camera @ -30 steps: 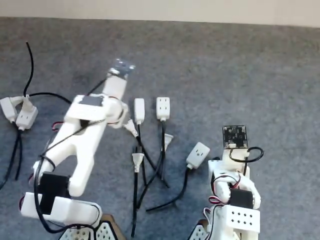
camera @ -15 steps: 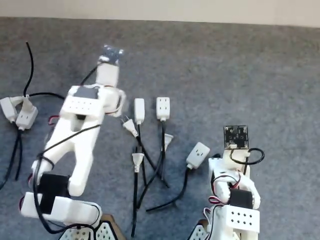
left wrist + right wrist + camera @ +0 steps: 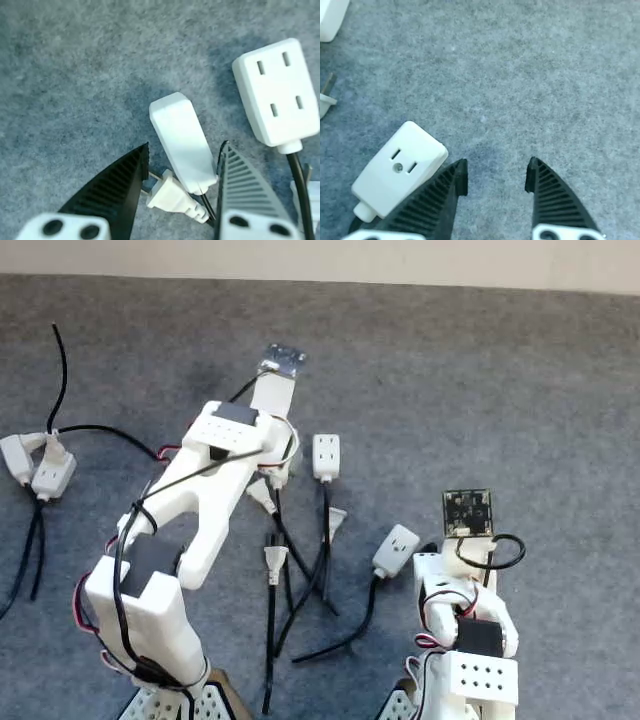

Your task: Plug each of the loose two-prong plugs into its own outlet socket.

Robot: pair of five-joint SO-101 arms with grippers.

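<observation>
Between the spread fingers of my left gripper (image 3: 185, 146) sit a narrow white outlet block (image 3: 177, 125) and a two-prong plug (image 3: 170, 198), so that gap is taken. A double outlet block (image 3: 277, 95) and its black cord (image 3: 298, 172) crowd the outer side of one finger; beyond the other finger is bare grey carpet (image 3: 65, 75). My right gripper (image 3: 497, 167) has open carpet between and ahead of its fingers; a grounded outlet (image 3: 400, 167) lies just beside one finger.
</observation>
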